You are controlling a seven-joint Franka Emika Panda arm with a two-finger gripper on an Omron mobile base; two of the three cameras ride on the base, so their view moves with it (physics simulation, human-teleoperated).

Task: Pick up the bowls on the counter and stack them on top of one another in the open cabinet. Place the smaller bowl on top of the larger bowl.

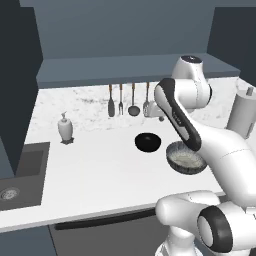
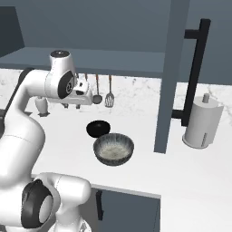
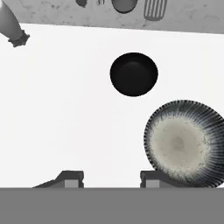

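Tabletop (image 1: 100, 170): white, plain. Directly on it:
- small black bowl (image 1: 148, 142), near centre, upright.
- larger streaked grey bowl (image 1: 186, 158), pale speckled inside, just beside the black one at its 4 o'clock in the left base view; the rims do not touch.
- white soap bottle (image 1: 65, 127), 9 o'clock of the black bowl, well apart.
- paper towel roll (image 2: 201, 121), upright, far right.
- sink (image 1: 20, 175) set in at the left edge.

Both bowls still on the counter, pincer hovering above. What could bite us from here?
1. The grey bowl and black bowl sit close together; a descent on one may nudge the other.
2. The pincer stands open over bare counter, one fingertip beside the grey bowl's rim; it may clip that rim.
3. The hanging utensils below the cabinet could catch a lifted bowl.
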